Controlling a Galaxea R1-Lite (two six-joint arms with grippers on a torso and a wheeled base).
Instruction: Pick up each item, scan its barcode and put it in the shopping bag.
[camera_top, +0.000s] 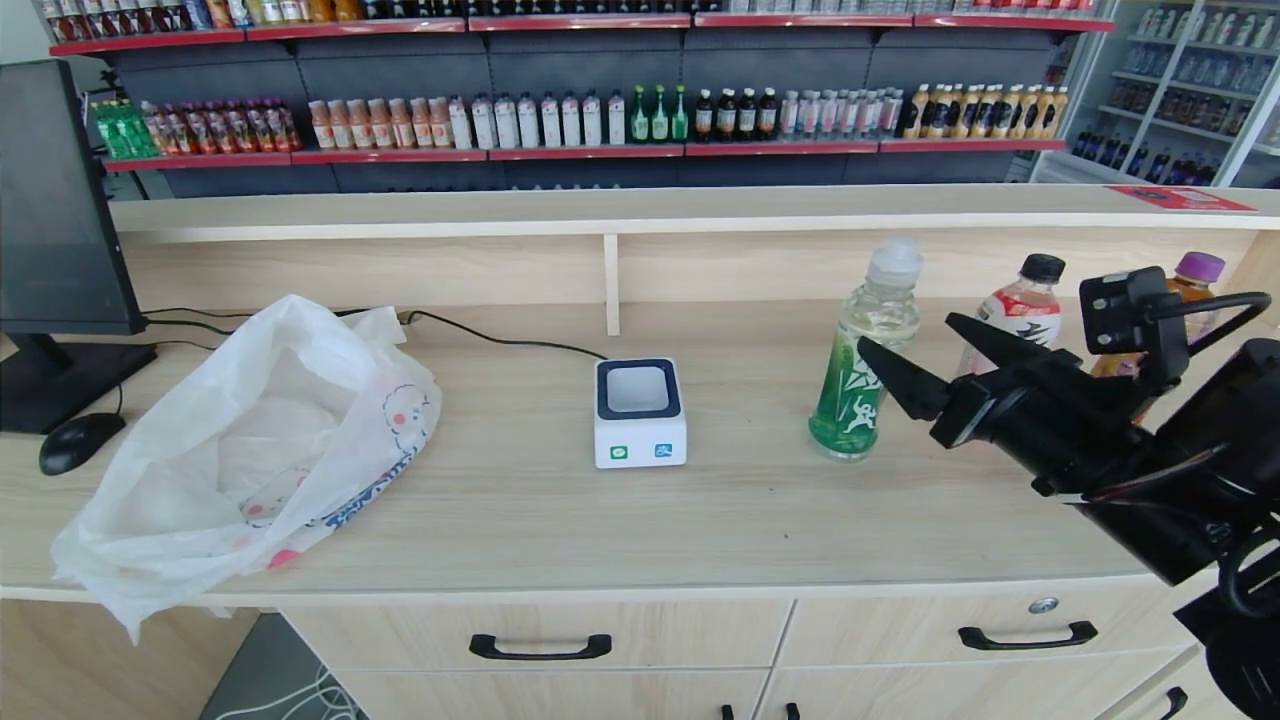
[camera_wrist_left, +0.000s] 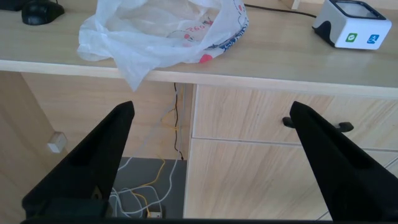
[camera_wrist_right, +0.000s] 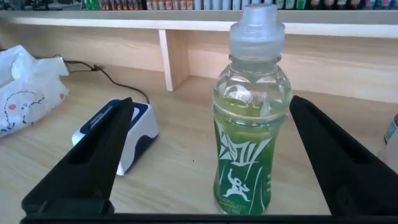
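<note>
Your right gripper (camera_top: 904, 330) is spread wide and grasps nothing. It sits over the right end of the counter (camera_top: 600, 520), pointing toward the green bottle (camera_top: 850, 390). That bottle stands upright, cap up, long axis vertical, just ahead of the gripper's tips. In the right wrist view it sits right of centre in the gap of the right gripper (camera_wrist_right: 209, 101), with the green bottle (camera_wrist_right: 249, 137) just beyond the tips and not yet enclosed.

Your right arm is far nearer; use it. I judge a short straight advance would put the fingers either side of the label.

Your left gripper (camera_wrist_left: 211, 106) is also spread and empty, low in front of the drawers, below the shopping bag (camera_top: 260, 440). The scanner (camera_top: 640, 412) stands between bag and bottle. Two more bottles (camera_top: 1020, 300) stand behind the right gripper.
</note>
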